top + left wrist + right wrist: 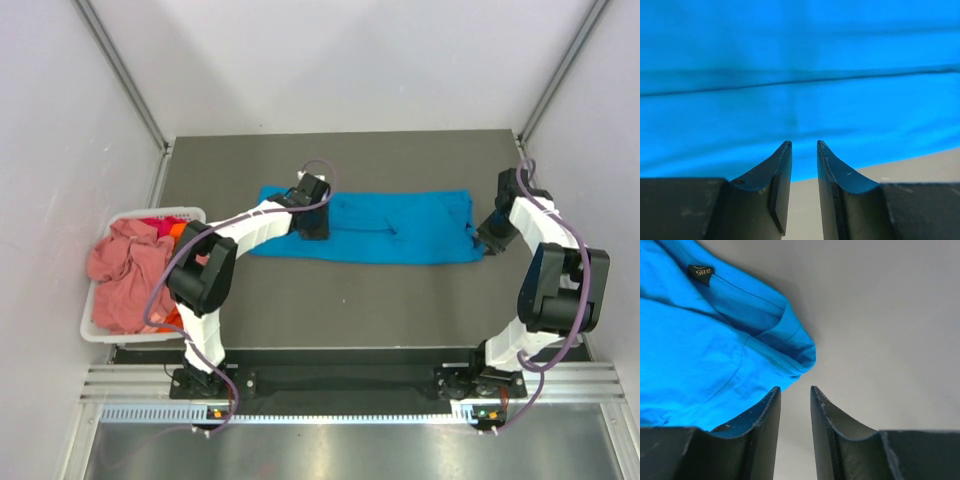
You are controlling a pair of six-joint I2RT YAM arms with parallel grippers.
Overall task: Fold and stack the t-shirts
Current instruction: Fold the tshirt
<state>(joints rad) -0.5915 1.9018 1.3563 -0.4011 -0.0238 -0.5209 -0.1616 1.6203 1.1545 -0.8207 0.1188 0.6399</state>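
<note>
Top cam first: the blue t-shirt (400, 228) lies flat on the counter (350, 300), folded into a long strip, with its long axis running sideways from the left claw (312, 222) across to the right claw (492, 240). Left claw sits over one end, right claw just off the other end. Only this view shows the white basket (100, 330), well out past the left claw, with a crumpled pink t-shirt (125, 275) heaped in it and bits of orange and red underneath.

Left wrist cam: nothing but smooth bright blue cloth ahead of the claw, with one dark fold line running across. Bare counter shows under the fingertips. Claw is at a narrow gap, with nothing in it.

Right wrist cam: only here can I see a black size tag (702, 272) and the stitched hems. The shirt's rounded corner ends just ahead-left of the claw. Narrow gap here too, gripping nothing.
</note>
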